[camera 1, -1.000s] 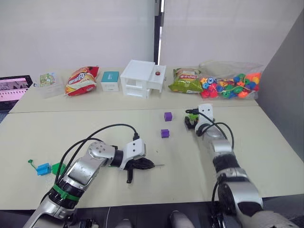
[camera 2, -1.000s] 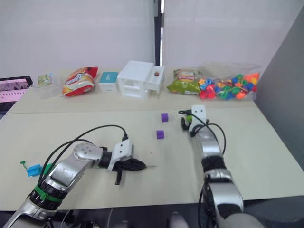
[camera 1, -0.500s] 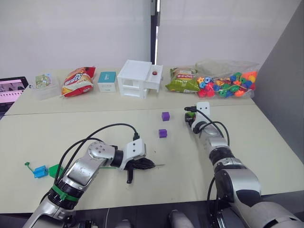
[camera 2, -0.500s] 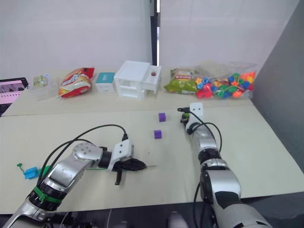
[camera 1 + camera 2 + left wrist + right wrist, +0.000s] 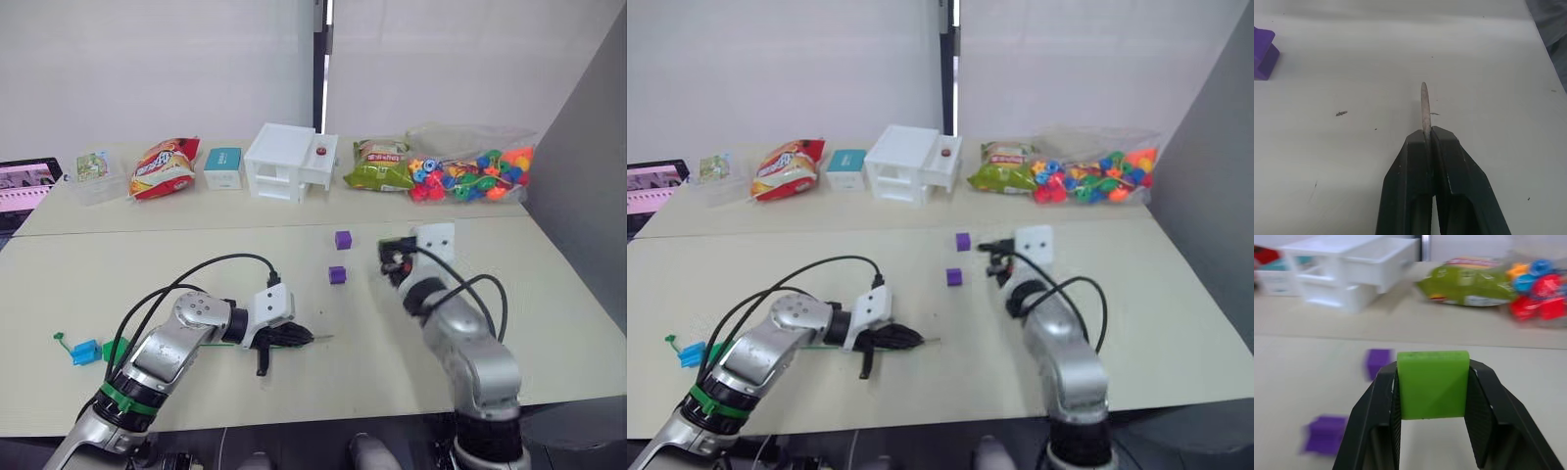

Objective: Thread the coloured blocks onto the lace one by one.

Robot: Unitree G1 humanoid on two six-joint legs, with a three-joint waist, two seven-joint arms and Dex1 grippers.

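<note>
Pale beige counter (image 5: pixel 549 294) is spreading under both arms, with a white wall behind it. Right gripper (image 5: pixel 1433 382) is clamping a light green block (image 5: pixel 1433 383) between its two black fingers, holding it above the counter. Just beyond that gripper, two purple blocks (image 5: pixel 338 275) (image 5: pixel 343 239) are lying apart from each other on bare counter. Farther behind, along the wall side, a white drawer box (image 5: pixel 291 163), a green snack bag (image 5: pixel 377 166) and a clear bag of multicoloured beads (image 5: pixel 475 176) are sitting in a row. Left gripper (image 5: pixel 1426 139) is pinching the lace (image 5: pixel 220 344) shut just behind its stiff pale tip (image 5: pixel 1424 107), which is pointing out over open counter. Behind that arm, toward the robot's left, the green cord is trailing to a blue block (image 5: pixel 87 351) and a dark green block (image 5: pixel 119 348) lying side by side.
</note>
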